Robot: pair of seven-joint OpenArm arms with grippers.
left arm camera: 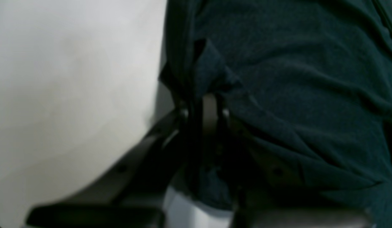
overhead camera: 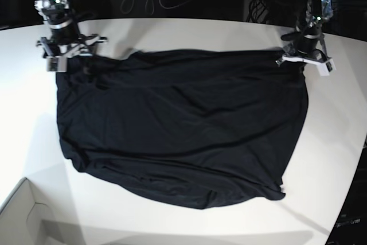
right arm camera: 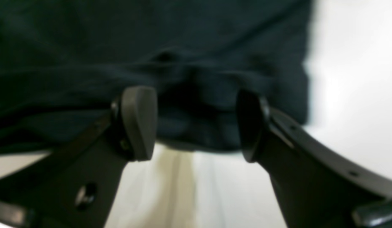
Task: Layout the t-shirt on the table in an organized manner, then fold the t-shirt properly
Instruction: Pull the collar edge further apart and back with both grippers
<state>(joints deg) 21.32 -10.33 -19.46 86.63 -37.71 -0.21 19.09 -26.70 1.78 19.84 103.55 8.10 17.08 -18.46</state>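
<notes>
The jaws of the left gripper (left arm camera: 204, 109) are clamped on a bunched fold at the edge of the large, wrinkly black fabric t-shirt (overhead camera: 178, 124), while the jaws of the right gripper (right arm camera: 196, 123) stand wide apart, straddling the hem without pinching it. In the base view the shirt lies spread across the smooth white tabletop (overhead camera: 172, 32), its far edge stretched between the two grippers, which sit at its two far corners; the near edge sags in a loose curve with creases running across the body. A white box corner (overhead camera: 23, 216) shows at the near left, clear of the cloth. This looks like the laying-out step, not yet the folding: the shirt is roughly flat but uneven. The next move probably calls for the right jaws to close on the hem between them, so both arms can pull the cloth taut and smooth.
</notes>
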